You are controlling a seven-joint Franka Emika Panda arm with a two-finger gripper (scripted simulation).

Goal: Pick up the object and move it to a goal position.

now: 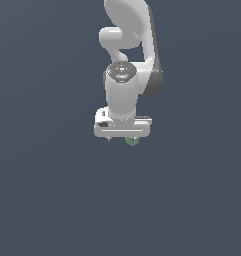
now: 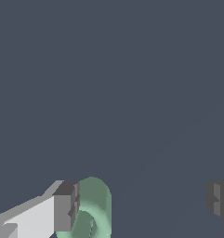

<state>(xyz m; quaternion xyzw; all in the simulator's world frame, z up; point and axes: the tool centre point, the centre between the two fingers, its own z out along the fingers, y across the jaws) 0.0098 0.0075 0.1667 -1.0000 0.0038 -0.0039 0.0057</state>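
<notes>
The object (image 2: 92, 209) is a small pale green rounded piece with a hollow in its end. In the wrist view it lies between my fingers, right against one dark finger pad (image 2: 67, 204); the other pad (image 2: 219, 200) is far from it. My gripper (image 2: 143, 204) is open wide and grips nothing. In the exterior view the white hand hangs low and my gripper (image 1: 123, 137) points down. Only a sliver of the object (image 1: 132, 141) shows under the hand's lower edge. The fingers are mostly hidden there.
The flat dark grey-blue floor (image 1: 52, 200) fills both views. The white arm (image 1: 127, 45) rises above the hand in the exterior view. No goal marker shows.
</notes>
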